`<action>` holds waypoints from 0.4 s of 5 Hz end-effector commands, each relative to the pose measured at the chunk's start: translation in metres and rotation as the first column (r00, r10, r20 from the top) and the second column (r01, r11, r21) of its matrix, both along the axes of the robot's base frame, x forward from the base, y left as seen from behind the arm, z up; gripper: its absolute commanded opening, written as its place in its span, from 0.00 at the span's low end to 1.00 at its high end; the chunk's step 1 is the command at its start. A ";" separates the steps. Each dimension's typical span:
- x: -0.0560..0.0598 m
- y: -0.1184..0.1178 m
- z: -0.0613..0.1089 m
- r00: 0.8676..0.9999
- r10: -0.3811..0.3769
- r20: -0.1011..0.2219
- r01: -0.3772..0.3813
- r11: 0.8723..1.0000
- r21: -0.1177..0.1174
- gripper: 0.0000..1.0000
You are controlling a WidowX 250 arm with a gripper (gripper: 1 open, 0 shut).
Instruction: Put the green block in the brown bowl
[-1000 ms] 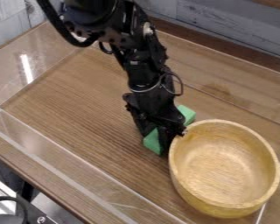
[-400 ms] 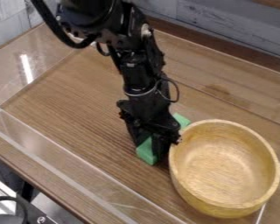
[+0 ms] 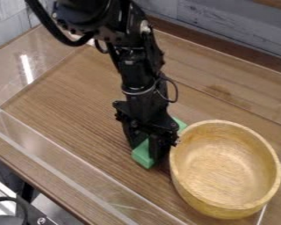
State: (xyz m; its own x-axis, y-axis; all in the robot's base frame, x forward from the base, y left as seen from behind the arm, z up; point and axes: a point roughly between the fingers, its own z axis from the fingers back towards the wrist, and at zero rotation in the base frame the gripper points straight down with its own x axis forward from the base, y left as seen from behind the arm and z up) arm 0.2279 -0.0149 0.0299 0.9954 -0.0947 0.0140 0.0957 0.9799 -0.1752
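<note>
The green block [image 3: 144,156] sits between the black fingers of my gripper [image 3: 151,148], which points straight down and is shut on it. One end of the block shows below the fingers and another bit shows behind them. The block is just left of the brown bowl [image 3: 211,204], close to its near-left rim and outside it. Whether the block rests on the wooden table [image 3: 73,97] or hangs just above it I cannot tell. Nothing lies inside the bowl.
A clear plastic wall [image 3: 61,167] runs along the table's front and left edges. A grey brick wall [image 3: 225,22] stands behind the table. The black arm [image 3: 113,35] with its cables leans in from the upper left.
My gripper has slid down-left in the picture, toward the table's front edge, and the green block came with it. The bowl stayed where it was.
</note>
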 end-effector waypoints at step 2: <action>0.002 -0.002 0.020 0.999 0.005 0.037 -0.005 1.000 -0.002 0.00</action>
State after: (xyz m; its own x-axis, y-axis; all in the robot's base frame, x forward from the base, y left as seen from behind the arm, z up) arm 0.2231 -0.0164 0.0392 0.9965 -0.0832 -0.0001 0.0818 0.9797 -0.1829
